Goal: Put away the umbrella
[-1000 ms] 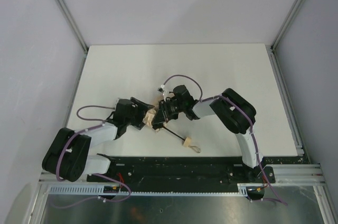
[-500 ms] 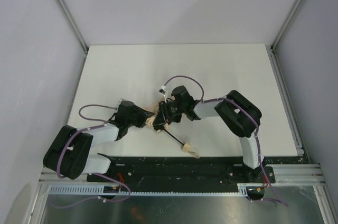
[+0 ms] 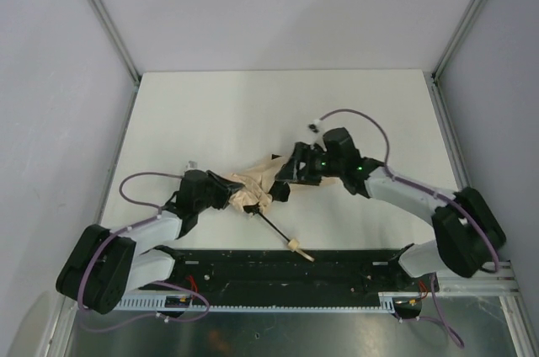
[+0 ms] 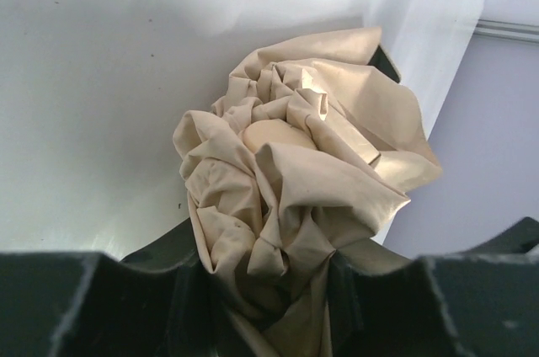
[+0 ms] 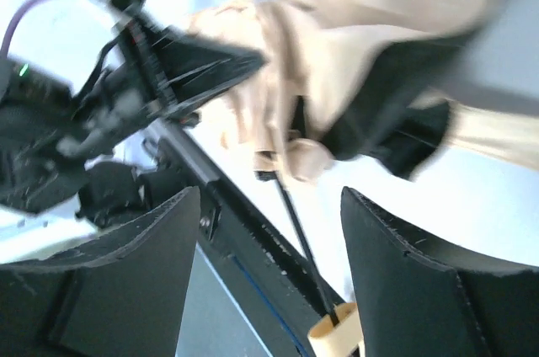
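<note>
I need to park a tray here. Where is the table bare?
Bare: the far half of the table, behind both arms, and the near patch between the umbrella handle and the right arm. Crowded: the near middle, where the left gripper and the right gripper flank the umbrella.

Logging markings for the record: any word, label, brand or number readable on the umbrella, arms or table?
None readable in any view.
The umbrella fabric shows plain beige, no print.
The small white piece on the right arm's cable is too small to tell.
</note>
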Robot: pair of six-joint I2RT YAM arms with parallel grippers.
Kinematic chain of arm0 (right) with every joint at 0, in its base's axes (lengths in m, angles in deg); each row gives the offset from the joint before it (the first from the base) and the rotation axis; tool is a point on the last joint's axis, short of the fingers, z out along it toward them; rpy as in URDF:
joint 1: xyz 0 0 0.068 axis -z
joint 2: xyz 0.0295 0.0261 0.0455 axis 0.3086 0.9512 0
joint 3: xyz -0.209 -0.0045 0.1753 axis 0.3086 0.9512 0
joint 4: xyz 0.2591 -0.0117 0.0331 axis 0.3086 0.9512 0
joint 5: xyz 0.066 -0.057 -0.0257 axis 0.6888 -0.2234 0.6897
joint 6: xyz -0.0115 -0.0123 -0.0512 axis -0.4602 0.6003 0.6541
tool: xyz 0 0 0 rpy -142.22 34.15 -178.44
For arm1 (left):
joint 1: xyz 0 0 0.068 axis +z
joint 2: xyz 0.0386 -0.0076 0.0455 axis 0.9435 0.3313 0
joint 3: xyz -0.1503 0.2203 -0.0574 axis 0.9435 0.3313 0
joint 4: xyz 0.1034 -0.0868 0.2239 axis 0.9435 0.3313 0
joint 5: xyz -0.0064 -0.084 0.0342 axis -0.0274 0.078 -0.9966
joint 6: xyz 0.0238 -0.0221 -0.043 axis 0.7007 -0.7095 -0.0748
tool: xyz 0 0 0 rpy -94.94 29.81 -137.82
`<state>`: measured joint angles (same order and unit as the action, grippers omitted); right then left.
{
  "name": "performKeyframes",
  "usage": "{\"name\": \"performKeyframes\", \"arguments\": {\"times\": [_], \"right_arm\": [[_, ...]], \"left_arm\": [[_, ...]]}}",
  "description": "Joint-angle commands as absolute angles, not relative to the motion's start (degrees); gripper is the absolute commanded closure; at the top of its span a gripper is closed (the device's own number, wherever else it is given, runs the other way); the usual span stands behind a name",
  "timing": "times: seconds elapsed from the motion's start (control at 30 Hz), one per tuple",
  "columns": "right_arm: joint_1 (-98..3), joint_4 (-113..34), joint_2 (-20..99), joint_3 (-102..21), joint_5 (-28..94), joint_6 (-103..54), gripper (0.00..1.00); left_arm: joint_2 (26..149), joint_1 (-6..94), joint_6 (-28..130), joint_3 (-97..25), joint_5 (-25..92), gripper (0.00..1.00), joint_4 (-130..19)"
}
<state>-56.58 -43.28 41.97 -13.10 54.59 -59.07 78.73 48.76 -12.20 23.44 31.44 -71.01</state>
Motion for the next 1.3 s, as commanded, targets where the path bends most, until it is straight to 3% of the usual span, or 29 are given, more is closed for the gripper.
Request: {"name": "performKeyframes", "arguments": {"times": [0.0,0.27,0.47,0.93,1.2,1.27], "right_arm": [[-52.6,-33.1,35.0,-6.3,37.8,-72.9,0.29],[-55.3,-19.8,30.7,-4.6,12.2,-91.3,0.32],[-59.8,-4.4,35.3,-12.6,-3.0,-103.0,0.42],[-61.5,5.9,59.0,-30.1,-2.2,-107.8,0.48],[-62.0,5.0,65.7,-32.5,-0.2,-110.1,0.74],[-61.4,2.6,67.4,-32.9,-0.1,-109.3,0.91]], "left_arm": [[76.3,49.0,-10.9,24.1,32.4,1.0,-72.1],[74.2,49.0,-12.1,25.9,32.8,1.0,-73.0],[73.5,48.9,-13.3,27.3,33.8,1.0,-73.6],[68.4,48.4,-12.7,30.0,34.5,1.0,-74.4],[67.8,48.1,-11.7,30.7,35.3,1.0,-74.7],[68.3,48.0,-11.4,30.7,35.6,1.0,-75.0]]}}
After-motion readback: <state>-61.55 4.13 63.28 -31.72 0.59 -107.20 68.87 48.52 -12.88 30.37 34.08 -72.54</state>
